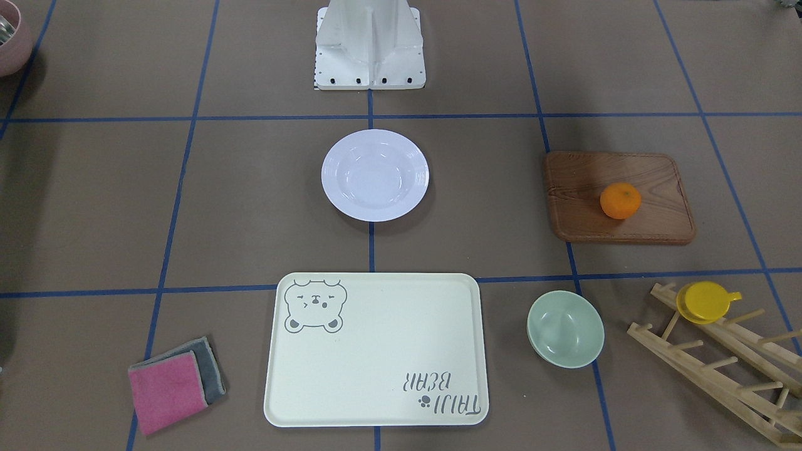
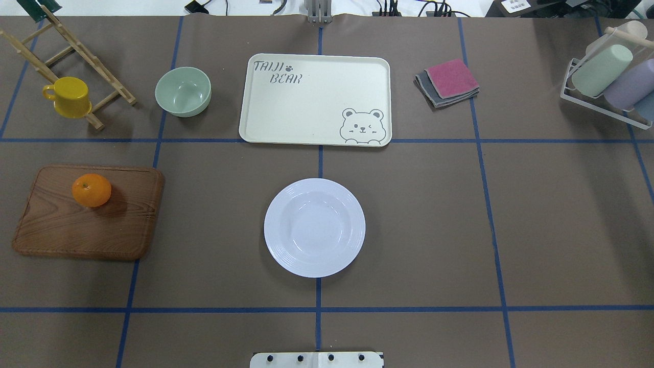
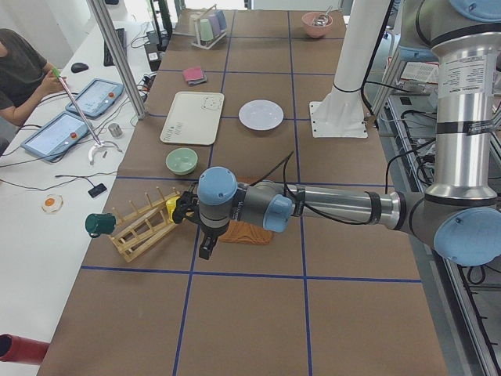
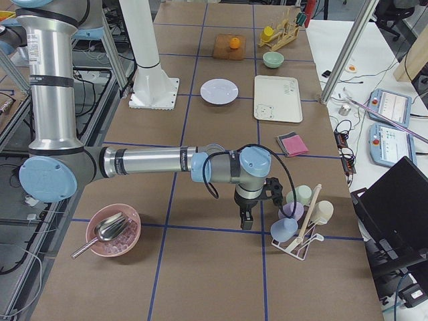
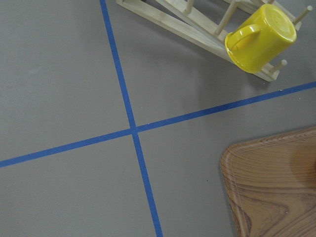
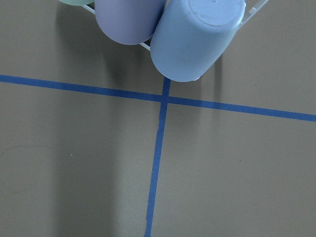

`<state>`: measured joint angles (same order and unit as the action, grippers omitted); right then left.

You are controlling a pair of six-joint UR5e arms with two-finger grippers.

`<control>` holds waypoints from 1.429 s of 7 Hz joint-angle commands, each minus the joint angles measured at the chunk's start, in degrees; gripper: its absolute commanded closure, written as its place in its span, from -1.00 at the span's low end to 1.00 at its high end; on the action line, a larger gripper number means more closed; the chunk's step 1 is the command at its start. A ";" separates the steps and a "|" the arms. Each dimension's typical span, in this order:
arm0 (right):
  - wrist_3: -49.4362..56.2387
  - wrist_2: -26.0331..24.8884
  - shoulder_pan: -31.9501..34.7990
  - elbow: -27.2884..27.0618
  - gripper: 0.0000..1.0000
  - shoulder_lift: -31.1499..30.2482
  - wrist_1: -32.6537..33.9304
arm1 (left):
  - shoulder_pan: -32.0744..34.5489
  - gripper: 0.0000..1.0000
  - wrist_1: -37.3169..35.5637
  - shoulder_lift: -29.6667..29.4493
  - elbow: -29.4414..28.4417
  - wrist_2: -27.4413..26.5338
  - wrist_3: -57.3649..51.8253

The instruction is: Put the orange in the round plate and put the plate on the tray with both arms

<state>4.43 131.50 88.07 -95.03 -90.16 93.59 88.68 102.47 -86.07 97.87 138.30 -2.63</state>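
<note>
The table (image 2: 409, 230) is covered by a brown mat gridded with blue tape; its ends are cut off in the overhead and front views, so neither arm is taken in there. The left arm (image 3: 337, 207) is shown only from the table's left end, stretched out high over the mat; the right arm (image 4: 147, 162) is shown only from the right end, likewise stretched out. The tray (image 2: 317, 102) is laid flat across the table from the white robot base (image 1: 369, 47). The wooden board (image 2: 76, 230) is partly hidden behind the left arm in the side view and cut to one corner in the left wrist view. The round plate (image 2: 314, 227) is set between base and tray, apart from both. The orange (image 2: 91, 190) is rested on the board, well apart from the plate, on the robot's left. The left gripper (image 3: 205, 246) is pointed down near the board, and the right gripper (image 4: 245, 217) beside a rack of pastel cups (image 4: 297, 214); both are open, with mat, tape, racks, cups and part of the board being caught by the wrist cameras. Desks with tablets and a seated person (image 3: 19, 70) are seen alongside the table.
</note>
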 commanded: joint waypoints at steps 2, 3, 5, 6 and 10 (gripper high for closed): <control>-0.12 3.06 0.00 -1.39 -1.00 -0.10 -0.08 | -0.35 -1.00 6.84 1.17 -0.39 0.04 0.00; 0.22 3.15 0.00 -1.30 -1.00 -0.01 -0.08 | -1.74 -1.00 7.65 1.17 -0.40 1.96 0.17; 0.14 3.50 -0.35 -2.43 -1.00 0.08 -0.08 | -9.54 -0.99 7.40 -1.62 1.26 1.72 4.61; 0.05 3.50 -1.13 -2.44 -1.00 0.08 -0.08 | -12.80 -0.99 7.39 -4.43 3.01 0.23 13.53; 0.23 4.82 -3.69 -2.26 -1.00 -0.10 -2.45 | -28.28 -0.98 7.39 -4.98 7.33 -12.05 23.20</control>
<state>4.56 136.29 85.11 -97.24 -90.24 91.37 64.25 109.78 -90.83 104.68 129.42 19.09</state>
